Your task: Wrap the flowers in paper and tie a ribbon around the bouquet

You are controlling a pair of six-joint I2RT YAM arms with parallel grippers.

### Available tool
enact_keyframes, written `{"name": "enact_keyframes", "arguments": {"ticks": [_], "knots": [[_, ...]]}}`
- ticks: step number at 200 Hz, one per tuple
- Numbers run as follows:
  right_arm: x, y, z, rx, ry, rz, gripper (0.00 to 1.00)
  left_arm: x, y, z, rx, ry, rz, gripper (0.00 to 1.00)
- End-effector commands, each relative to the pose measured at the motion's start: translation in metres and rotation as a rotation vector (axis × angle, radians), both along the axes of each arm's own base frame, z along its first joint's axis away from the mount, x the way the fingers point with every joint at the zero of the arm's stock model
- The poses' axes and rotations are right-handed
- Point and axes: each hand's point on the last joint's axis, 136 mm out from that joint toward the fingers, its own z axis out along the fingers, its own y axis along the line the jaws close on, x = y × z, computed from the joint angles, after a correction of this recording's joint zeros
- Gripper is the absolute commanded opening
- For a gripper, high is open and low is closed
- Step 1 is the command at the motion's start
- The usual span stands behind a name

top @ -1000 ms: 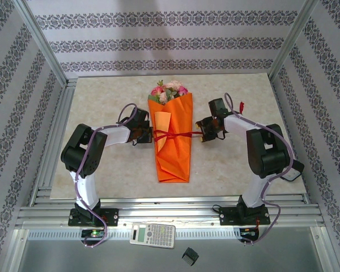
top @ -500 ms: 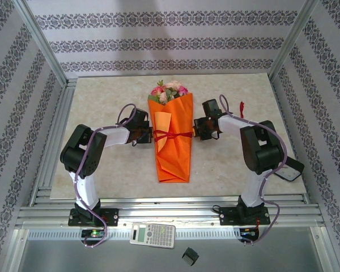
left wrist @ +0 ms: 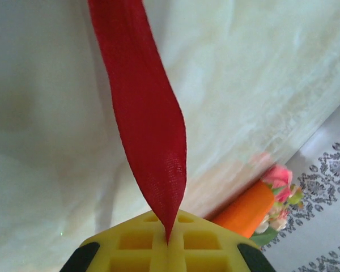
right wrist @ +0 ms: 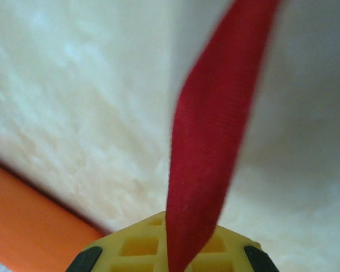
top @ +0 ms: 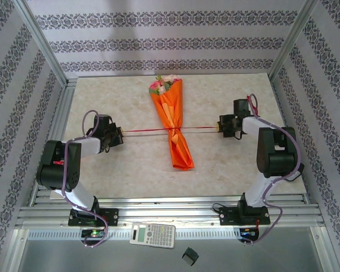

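Bouquet [top: 171,122] lies flat near the centre of the worktop [top: 130,170], wide end toward the far wall, narrow tip toward the arm bases and angled slightly to the right. Flowers [top: 163,84], pink and cream with green leaves, protrude from the wide end. Paper [top: 180,148], bright orange, is drawn in to a tight waist roughly two-thirds of the way down its length.

Ribbon [top: 147,130], dark red, encircles that waist and extends from it in a nearly straight, taut line to either side, clear of the worktop surface.

Left pincer [top: 120,136] stands well to the left of the cone, pressed together on the ribbon's left end. The left wrist view confirms the ribbon entering the seam between the yellow pads [left wrist: 130,243].

Right pincer [top: 220,126] stands well to the right, likewise pinching the right end. The right wrist view shows the ribbon running down between its pads [right wrist: 130,246].

Calculator [top: 153,234] rests on the near rail, off the worktop.
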Motion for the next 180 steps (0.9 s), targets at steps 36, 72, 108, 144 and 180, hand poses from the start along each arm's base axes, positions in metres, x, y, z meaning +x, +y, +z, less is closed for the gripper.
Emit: {"name": "enact_keyframes", "arguments": {"ticks": [36,72,108,144,180], "knots": [[0.015,-0.011,0.007,0.029,-0.098,-0.080,0.00,0.027,0.016,0.029,-0.022,-0.153,0.090,0.00],[0.017,-0.045,0.008,0.041,-0.122,-0.150,0.00,0.029,0.040,0.033,-0.052,-0.193,0.158,0.00],[0.018,-0.059,0.012,0.054,-0.139,-0.158,0.00,0.031,0.053,0.041,-0.060,-0.210,0.179,0.00],[0.018,-0.055,0.012,0.068,-0.145,-0.172,0.00,0.034,0.050,0.044,-0.069,-0.221,0.175,0.00],[0.019,-0.072,0.015,0.068,-0.158,-0.206,0.00,0.033,0.062,0.045,-0.086,-0.239,0.224,0.00]]}}
